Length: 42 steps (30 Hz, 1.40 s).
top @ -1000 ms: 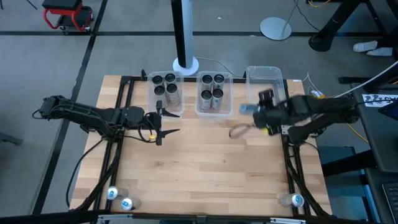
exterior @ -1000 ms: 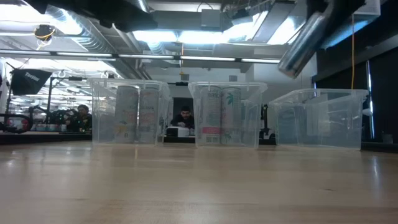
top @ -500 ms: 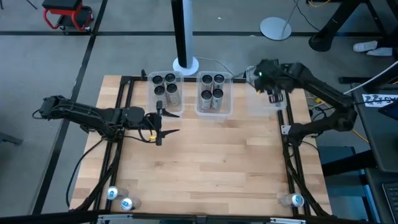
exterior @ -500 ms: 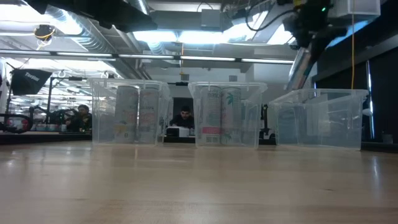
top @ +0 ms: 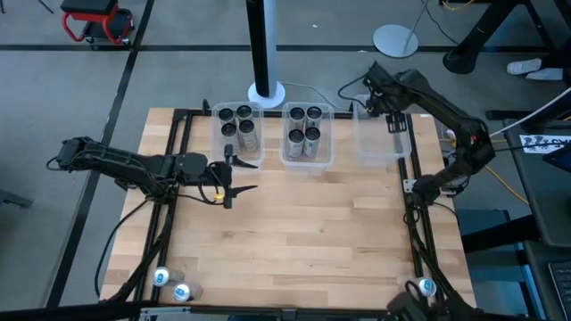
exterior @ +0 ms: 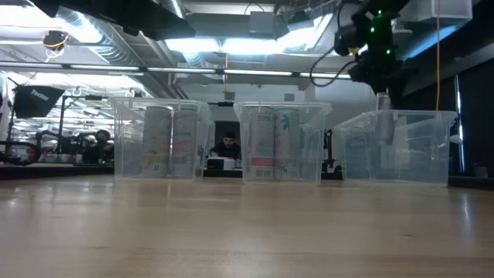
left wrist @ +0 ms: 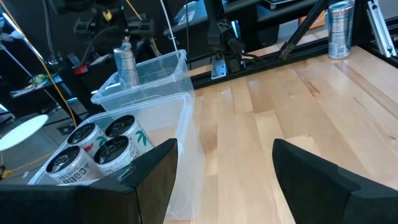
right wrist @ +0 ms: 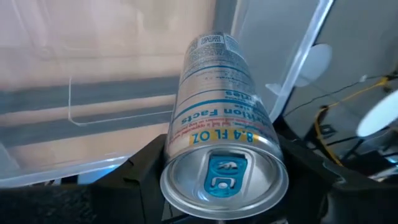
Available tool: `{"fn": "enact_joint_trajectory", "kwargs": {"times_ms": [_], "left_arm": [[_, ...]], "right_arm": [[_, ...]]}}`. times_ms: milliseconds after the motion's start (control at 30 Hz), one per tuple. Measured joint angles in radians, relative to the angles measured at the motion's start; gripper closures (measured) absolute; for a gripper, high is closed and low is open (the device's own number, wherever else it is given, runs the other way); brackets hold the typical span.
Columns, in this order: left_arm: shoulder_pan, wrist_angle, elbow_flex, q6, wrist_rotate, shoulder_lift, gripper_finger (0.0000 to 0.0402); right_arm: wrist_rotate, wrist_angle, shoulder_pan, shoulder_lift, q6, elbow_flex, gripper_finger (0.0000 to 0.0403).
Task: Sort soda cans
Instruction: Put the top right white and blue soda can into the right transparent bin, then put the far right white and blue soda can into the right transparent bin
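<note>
Overhead view of a wooden table with two dark robot arms and three clear plastic bins along its far edge.

At the left of the frame, the left arm is held high over the table. The left gripper hangs empty just in front of the left bin, fingers well apart with nothing between them.

Lower left, two loose soda cans with pale blue tops stand near the table's front corner, not yet sorted.

Upper centre, the left bin holds four dark-topped cans. Just beside it, the middle bin holds four more dark-topped cans.

Upper right, the right bin looks empty. The right gripper reaches over its far end, fingers part-closed around a silver soda can with a blue tab, gripped by its sides. In the table-level view this can hangs upright right at the bin's rim, partly inside.

Lower right, another blue-topped can waits at the front corner.

Risk, as a judgement: the can sits close to the bin's far wall, so on the way down it could catch the rim or nudge the light bin. Released too high, it could tip over and roll inside the bin.
</note>
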Motion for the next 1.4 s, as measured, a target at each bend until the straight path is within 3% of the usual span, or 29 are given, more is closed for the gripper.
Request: {"fn": "enact_joint_trajectory", "kwargs": {"times_ms": [300, 633, 833, 1067, 1200, 1400], "left_arm": [[0.000, 0.000, 0.000, 0.006, 0.000, 0.000, 0.0150], [0.000, 0.000, 0.000, 0.007, 0.000, 0.000, 0.0150], [0.000, 0.000, 0.000, 0.007, 0.000, 0.000, 0.0150], [0.000, 0.001, 0.000, 0.007, 0.000, 0.000, 0.0150], [0.000, 0.001, 0.000, 0.007, 0.000, 0.000, 0.0150], [0.000, 0.001, 0.000, 0.012, 0.000, 0.000, 0.0150]], "right_arm": [[-0.022, 0.065, -0.072, 0.089, -0.009, 0.000, 0.0177], [-0.023, 0.124, -0.074, 0.179, -0.006, -0.057, 0.0176], [-0.022, 0.176, -0.073, 0.201, -0.008, -0.085, 0.0134], [0.052, 0.182, -0.072, 0.207, -0.008, -0.084, 0.0111], [0.071, 0.133, -0.071, 0.207, -0.013, -0.069, 0.0109], [0.093, -0.068, -0.051, 0.207, 0.011, 0.060, 0.0108]]}}
